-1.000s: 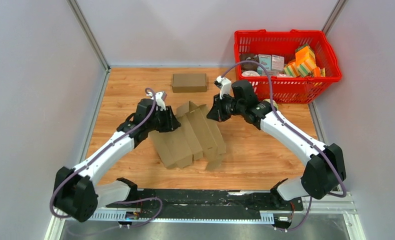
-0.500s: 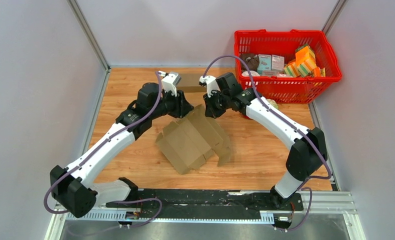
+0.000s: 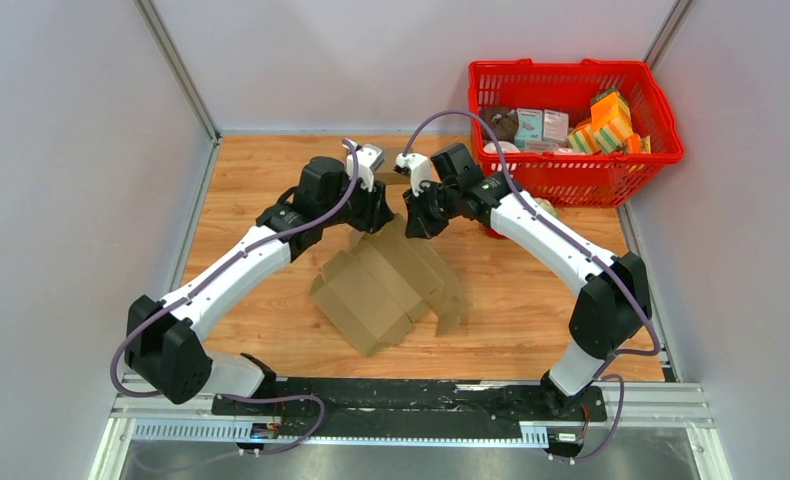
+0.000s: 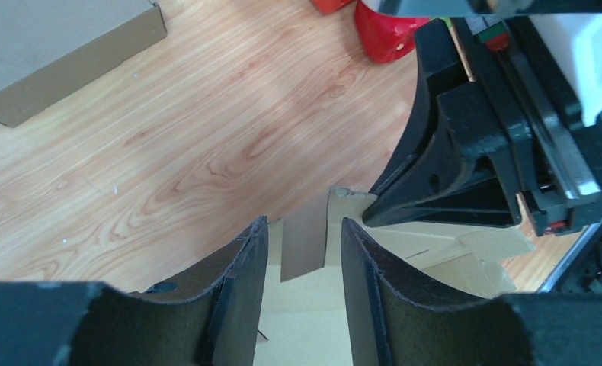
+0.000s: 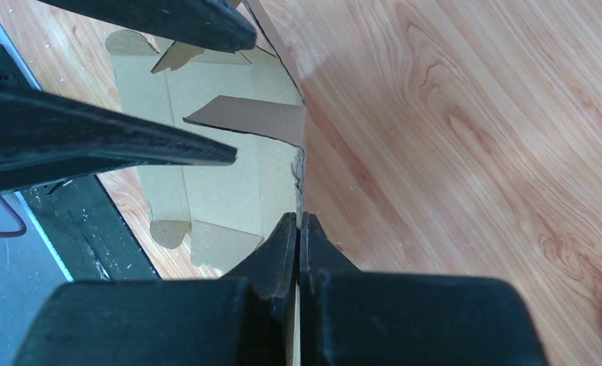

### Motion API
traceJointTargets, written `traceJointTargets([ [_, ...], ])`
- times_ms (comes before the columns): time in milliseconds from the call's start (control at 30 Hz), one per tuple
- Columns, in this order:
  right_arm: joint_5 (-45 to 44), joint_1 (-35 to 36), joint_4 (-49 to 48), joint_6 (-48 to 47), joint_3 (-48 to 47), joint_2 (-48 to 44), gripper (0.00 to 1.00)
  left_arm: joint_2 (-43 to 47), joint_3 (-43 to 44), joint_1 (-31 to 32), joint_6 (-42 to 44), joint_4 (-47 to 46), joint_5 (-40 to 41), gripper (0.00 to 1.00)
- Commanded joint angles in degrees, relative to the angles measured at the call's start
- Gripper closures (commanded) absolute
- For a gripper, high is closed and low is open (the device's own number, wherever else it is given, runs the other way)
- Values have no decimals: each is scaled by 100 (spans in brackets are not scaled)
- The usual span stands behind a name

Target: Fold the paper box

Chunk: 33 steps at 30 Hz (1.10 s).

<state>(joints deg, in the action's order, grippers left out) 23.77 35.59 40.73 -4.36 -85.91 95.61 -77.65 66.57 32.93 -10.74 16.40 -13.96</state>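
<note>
**A:** Where's the paper box?

**B:** Middle of the tabletop, between the two arms. It is an opened-out brown cardboard blank. The near panels lie on the wood and the far end is lifted to where the two wrists meet.

**A:** Right end effector?

**B:** Fingers pressed together with no gap to speak of. A thin cardboard edge runs straight in between them, so it has the blank pinched at that edge. In the left wrist view, its black fingertip sits on a torn-looking corner of the card.

**A:** Left end effector?

**B:** Parted, with a moderate gap. One narrow flap stands upright in the gap between the two pads. I can't tell whether either pad touches it, and it doesn't look clamped. The left fingers sit just beside the right ones, nearly tip to tip.

**A:** Anything else on the wood?

**B:** A closed brown box at the far side, mostly hidden behind the wrists in the overhead view. A red basket at the far right corner holds assorted packets. There is a small red object near the basket's base, but I can't make out what it is.
</note>
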Motion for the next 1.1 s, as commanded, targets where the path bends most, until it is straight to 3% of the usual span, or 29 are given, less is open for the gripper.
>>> traceJointTargets([
  [0, 268, 9, -65, -65, -242, -60, 100, -101, 146, 38, 301, -260, 33, 54],
  [167, 321, 9, -39, -56, -304, -52, 100, -93, 58, 170, 424, -243, 261, 58],
  [333, 181, 9, 49, -65, -444, 19, 100, -128, 32, 188, 485, -181, 578, 83],
  [400, -273, 0, 102, 75, -584, 71, 99, -137, -3, 223, 494, -295, 788, 93],
  [467, -880, 9, 495, 758, -856, 141, 76, -128, -117, 240, 433, -479, 1025, 96],
  [500, -1553, 9, 715, 1048, -1057, 159, 53, -119, -144, 258, 241, -654, 1183, 100],
  [600, -2122, -78, 1340, 2559, -1437, 19, 27, -67, -337, 276, -268, -1119, 1851, 100],
  [833, -1727, -140, 1044, 5055, -1192, -525, 9, -172, -460, 521, -1166, -1500, 3169, 100],
  [900, -1613, -140, 972, 6369, -937, -667, 5, -198, -451, 653, -1368, -1473, 3653, 100],
  [1067, -1199, -149, -28, 8554, 134, -912, 5, -146, -662, 803, -1738, -1544, 4171, 100],
])
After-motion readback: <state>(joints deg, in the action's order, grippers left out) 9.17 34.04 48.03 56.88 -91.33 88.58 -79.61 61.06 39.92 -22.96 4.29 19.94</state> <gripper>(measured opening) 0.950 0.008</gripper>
